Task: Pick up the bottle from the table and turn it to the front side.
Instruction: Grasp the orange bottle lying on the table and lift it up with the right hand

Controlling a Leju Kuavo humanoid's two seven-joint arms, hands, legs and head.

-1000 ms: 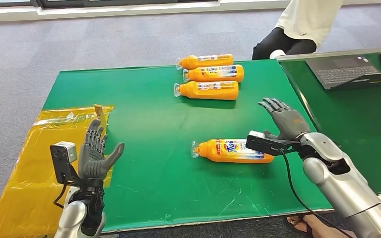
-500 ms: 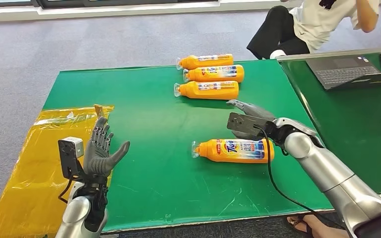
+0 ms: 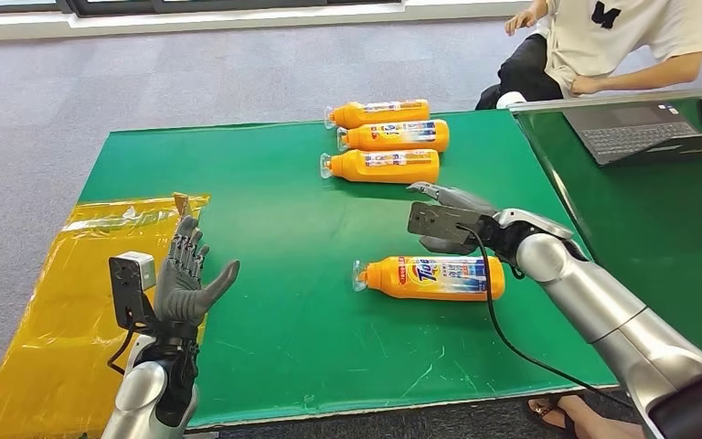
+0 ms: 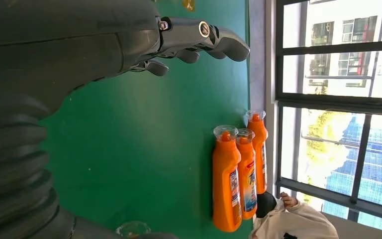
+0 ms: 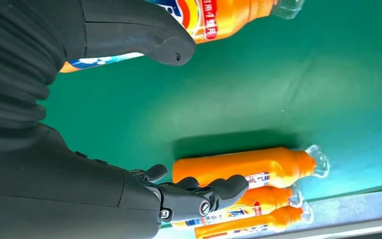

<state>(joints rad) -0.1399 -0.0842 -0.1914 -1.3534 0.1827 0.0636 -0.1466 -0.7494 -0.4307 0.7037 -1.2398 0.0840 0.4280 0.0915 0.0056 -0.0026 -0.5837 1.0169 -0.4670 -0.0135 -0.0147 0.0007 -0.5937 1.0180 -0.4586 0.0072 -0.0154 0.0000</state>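
An orange bottle (image 3: 434,278) with a clear cap lies on its side on the green table (image 3: 265,229), label up, cap pointing left; its label end also appears in the right wrist view (image 5: 219,20). My right hand (image 3: 448,215) hovers open just behind and above it, palm down, fingers spread, holding nothing; its thumb (image 5: 149,37) hangs over the bottle. My left hand (image 3: 186,279) stands open and upright at the table's left edge, far from the bottle.
Three more orange bottles (image 3: 384,166) lie side by side at the table's far side, also in the left wrist view (image 4: 236,179). A yellow sheet (image 3: 64,283) covers the left end. A laptop (image 3: 644,128) sits on the adjoining table, a seated person (image 3: 603,46) behind it.
My right hand swung from the bottle's right end to above and behind it, turning palm down. The left hand barely moved. The person shifted and came into fuller view.
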